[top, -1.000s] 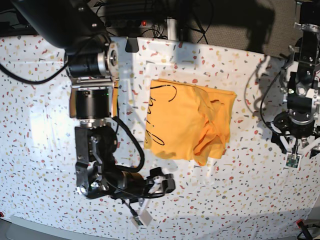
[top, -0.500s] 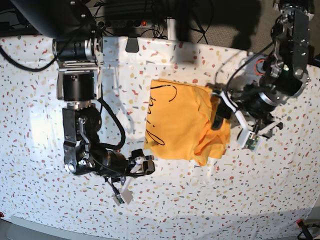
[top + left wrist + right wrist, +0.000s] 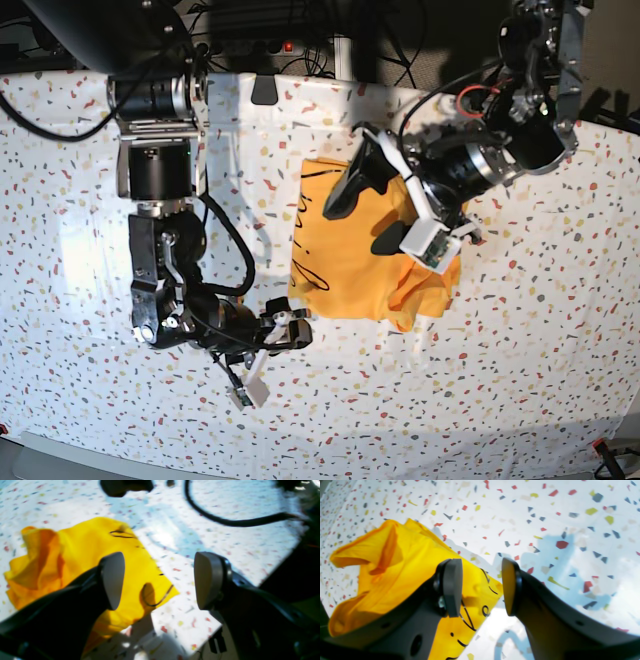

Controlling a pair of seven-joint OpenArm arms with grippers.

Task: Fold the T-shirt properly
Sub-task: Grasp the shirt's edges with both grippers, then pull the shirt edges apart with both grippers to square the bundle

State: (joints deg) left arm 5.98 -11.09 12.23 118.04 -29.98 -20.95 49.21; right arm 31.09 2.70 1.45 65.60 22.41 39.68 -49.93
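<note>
The T-shirt point(image 3: 345, 270) lies crumpled and partly folded in the middle of the table, mustard-yellow with black cursive lettering along its left side. It also shows in both wrist views point(image 3: 87, 540) point(image 3: 402, 555). My left gripper point(image 3: 368, 212) hangs over the shirt's upper half, open, with nothing between its fingers point(image 3: 160, 580). My right gripper point(image 3: 298, 330) sits low by the shirt's near-left corner, open, fingers apart around empty air point(image 3: 481, 587). The lettered corner lies just beyond them.
The table wears a white speckled cloth point(image 3: 520, 350). A black clamp point(image 3: 265, 90) sits at its far edge, with cables and a power strip behind. A black cable point(image 3: 225, 522) hangs across the left wrist view. The table edge point(image 3: 275, 562) drops off at right.
My left arm has swung from the table's right side leftward to above the shirt, still open. The right arm has moved a little leftward, away from the near edge, and down, near the shirt's front-left corner.
</note>
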